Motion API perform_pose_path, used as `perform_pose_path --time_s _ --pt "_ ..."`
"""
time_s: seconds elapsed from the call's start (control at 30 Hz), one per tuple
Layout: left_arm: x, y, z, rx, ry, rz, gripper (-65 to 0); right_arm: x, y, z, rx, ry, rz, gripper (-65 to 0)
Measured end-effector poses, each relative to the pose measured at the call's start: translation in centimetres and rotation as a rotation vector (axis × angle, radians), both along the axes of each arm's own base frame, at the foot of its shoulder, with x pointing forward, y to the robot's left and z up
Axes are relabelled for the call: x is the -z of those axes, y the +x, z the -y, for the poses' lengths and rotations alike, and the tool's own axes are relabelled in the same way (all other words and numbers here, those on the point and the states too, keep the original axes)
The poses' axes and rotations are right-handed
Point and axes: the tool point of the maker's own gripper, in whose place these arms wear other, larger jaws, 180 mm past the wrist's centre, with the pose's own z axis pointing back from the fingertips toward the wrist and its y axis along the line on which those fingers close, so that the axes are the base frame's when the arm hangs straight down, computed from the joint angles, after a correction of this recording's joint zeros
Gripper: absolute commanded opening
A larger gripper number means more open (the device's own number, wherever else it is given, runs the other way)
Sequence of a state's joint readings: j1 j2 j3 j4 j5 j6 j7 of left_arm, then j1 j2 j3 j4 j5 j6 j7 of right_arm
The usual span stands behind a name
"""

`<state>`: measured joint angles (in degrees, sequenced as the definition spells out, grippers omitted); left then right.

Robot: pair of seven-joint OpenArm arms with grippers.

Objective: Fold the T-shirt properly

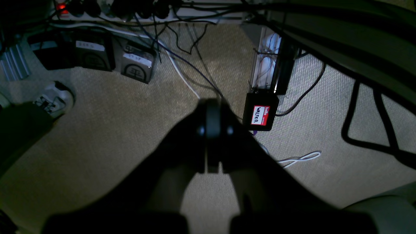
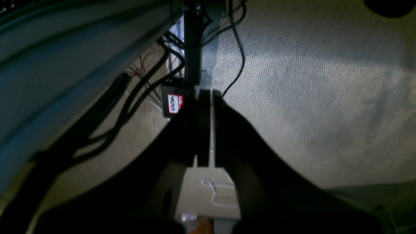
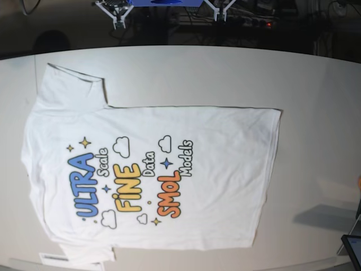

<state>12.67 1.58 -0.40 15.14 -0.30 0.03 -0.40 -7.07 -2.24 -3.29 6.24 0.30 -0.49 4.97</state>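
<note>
We see only parts of both arms at the top edge of the base view; both wrist cameras look down past the table's edge at carpeted floor, so both arms hang low beside the table rather than over it.

In the left wrist view, the left gripper (image 1: 213, 130) points down at the beige carpet (image 1: 113, 130). Its two dark fingers are pressed together with no gap between them, and nothing is caught there. Beyond its tip we make out a black box with a red and white name sticker (image 1: 261, 115), loose black and white cables (image 1: 299, 158), and a shoe (image 1: 53, 99) at the left edge. The underside of the table runs across the upper right corner.

In the right wrist view, the right gripper (image 2: 204, 126) is likewise aimed at the floor. Its fingers stand closed, with only a thin bright sliver of light showing along their length, and they hold nothing. The same stickered black box (image 2: 174, 103) sits just beyond its tip, and the table's underside fills the left side of the picture.

The T-shirt (image 3: 152, 175) lies spread flat and unfolded on the white table (image 3: 316, 84), print side up, collar end toward the left of the base view and hem toward the right. One sleeve (image 3: 73, 84) reaches toward the far edge; the other runs off the near edge. Neither gripper touches it.
</note>
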Motion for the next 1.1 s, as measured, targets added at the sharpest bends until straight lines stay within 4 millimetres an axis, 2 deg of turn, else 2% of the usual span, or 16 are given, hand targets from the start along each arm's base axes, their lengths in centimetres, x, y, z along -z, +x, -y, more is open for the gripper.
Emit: perform_pose_path --time_s 0.17,0.23,0.3,0.4,0.43,0.47,0.53,0.57,0.6,0.63,0.67,0.7,0.77,0.8,0.97,1.1 --pt "0.0 0.0 0.0 0.000 0.000 0.001 -63.8 -0.1 -1.5 0.4 0.043 -0.009 -0.029 -62.5" --pt "0.0 -0.1 0.0 0.000 0.000 -0.001 -61.5 -0.1 -1.7 0.7 0.097 -0.017 -0.034 -58.6" --pt "0.0 -0.1 0.0 0.000 0.000 -0.002 -49.9 0.0 -1.5 0.8 0.111 -0.019 -0.032 -44.4" --pt "0.0 -0.2 0.0 0.002 0.000 -0.004 -26.9 0.0 -1.2 0.6 0.069 -0.013 -0.023 -13.8" --pt "0.0 -0.3 0.0 -0.002 -0.001 -0.007 -23.9 0.0 -1.2 0.5 0.047 -0.010 -0.020 -7.0" --pt "0.0 -0.3 0.0 0.004 -0.001 -0.007 -24.5 -0.1 -1.2 0.4 0.026 -0.007 -0.019 -6.2" --pt "0.0 -0.4 0.0 0.002 -0.001 -0.008 -33.3 -0.1 -1.0 0.2 0.006 -0.004 -0.009 -15.7" --pt "0.0 -0.4 0.0 0.002 0.000 -0.008 -42.7 -0.1 -0.8 0.2 0.007 -0.003 -0.001 -25.2" --pt "0.0 -0.4 -0.2 -0.002 0.001 -0.009 -52.6 -0.1 -0.7 0.2 0.010 -0.003 0.006 -36.1" --pt "0.0 -0.4 -0.3 0.003 0.004 -0.010 -65.0 -0.2 -0.5 0.2 0.011 -0.003 0.012 -50.6" --pt "0.0 -0.4 -0.6 -0.004 0.009 -0.009 -65.0 -0.2 -0.5 0.2 0.011 -0.003 0.015 -64.7" --pt "0.0 -0.4 -1.0 0.003 0.014 -0.010 -65.0 -0.2 -0.4 0.3 0.033 -0.006 0.016 -65.0" --pt "-0.1 -0.4 -1.4 0.004 0.022 -0.010 -65.0 -0.1 -0.4 0.8 0.092 -0.016 0.013 -58.0" --pt "-0.1 -0.5 -1.5 0.006 0.023 -0.011 -65.0 -0.1 -0.4 1.0 0.118 -0.021 0.012 -57.3" --pt "-0.2 -1.7 -1.6 0.005 0.023 -0.028 -65.0 -0.1 -0.4 3.0 0.084 -0.050 0.015 -60.4" --pt "-0.4 -2.7 -1.9 0.007 0.028 -0.040 -65.0 -0.1 -0.7 2.4 0.003 -0.036 0.017 -60.8"
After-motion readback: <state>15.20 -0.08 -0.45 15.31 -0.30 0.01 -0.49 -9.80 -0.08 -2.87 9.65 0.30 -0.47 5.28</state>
